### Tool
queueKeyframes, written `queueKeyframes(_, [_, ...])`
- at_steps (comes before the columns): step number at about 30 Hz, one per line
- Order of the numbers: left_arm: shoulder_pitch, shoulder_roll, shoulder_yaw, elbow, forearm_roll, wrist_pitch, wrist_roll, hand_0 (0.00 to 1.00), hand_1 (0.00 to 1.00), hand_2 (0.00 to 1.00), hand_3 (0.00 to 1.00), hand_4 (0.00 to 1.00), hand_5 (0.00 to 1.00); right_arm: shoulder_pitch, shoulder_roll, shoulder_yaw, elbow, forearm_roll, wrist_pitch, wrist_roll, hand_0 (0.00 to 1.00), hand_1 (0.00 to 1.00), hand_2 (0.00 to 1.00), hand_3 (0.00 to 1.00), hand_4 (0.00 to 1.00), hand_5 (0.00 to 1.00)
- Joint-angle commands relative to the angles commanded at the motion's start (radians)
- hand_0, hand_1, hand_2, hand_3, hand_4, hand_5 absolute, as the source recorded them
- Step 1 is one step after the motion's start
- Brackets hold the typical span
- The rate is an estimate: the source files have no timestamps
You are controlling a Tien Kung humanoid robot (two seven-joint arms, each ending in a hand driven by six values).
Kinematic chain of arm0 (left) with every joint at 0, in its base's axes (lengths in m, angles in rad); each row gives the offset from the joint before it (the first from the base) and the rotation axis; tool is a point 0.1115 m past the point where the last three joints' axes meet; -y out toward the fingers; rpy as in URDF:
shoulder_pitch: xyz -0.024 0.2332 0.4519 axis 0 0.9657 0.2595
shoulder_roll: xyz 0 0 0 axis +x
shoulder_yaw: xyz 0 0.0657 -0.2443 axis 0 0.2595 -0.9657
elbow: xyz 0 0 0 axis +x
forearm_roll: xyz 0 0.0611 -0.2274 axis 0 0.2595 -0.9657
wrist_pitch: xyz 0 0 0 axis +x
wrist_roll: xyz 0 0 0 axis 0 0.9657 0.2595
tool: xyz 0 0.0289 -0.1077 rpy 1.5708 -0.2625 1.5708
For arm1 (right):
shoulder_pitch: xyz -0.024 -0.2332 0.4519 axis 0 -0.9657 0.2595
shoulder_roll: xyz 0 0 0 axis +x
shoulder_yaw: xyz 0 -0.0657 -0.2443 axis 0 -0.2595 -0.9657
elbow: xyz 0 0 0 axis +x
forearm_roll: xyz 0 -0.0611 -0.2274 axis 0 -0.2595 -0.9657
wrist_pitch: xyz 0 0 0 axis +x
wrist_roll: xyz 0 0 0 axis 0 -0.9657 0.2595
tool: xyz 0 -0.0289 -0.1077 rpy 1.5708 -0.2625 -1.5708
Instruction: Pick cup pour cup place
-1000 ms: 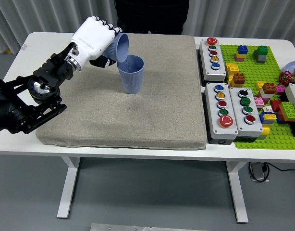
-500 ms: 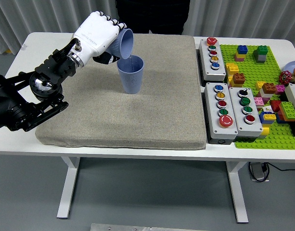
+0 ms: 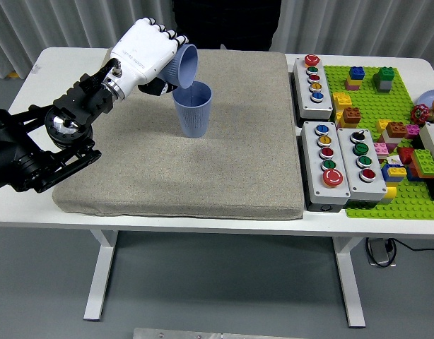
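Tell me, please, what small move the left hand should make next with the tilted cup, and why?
Probably tip the held cup back upright. The left hand grips it tilted, mouth down over the standing cup on the mat; I cannot see whether anything is pouring. Once upright, it could be set on the bare mat beside the standing cup.

You're looking at the left arm (image 3: 40,145): black, open-frame links w/ exposed brackets, a round silver joint cap mid-forearm. Wrist has a small metal collar. Left hand (image 3: 143,56) is a glossy white shell, dark palm underside, fingers (image 3: 164,33) white w/ black knuckle gaps.
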Motion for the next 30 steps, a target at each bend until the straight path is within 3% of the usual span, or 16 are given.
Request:
queueKeyframes(20, [-0.001,0.0,0.0,-0.002,0.0,-0.002,0.001,0.495,0.466,0.506,0.501,0.732,0.23,-0.001,0.0,-0.003,0.0,0.004,-0.003,0.001,0.67,0.611,0.558,0.556,0.002,0.182])
queueKeyframes(30, [0.052,0.005,-0.092,-0.065,-0.004,0.06,-0.048,0.496,0.466,0.505,0.501,0.733,0.231,-0.01,0.004,0.006,0.002,-0.008,-0.001,-0.004,0.67,0.611,0.558,0.556,0.002,0.182])
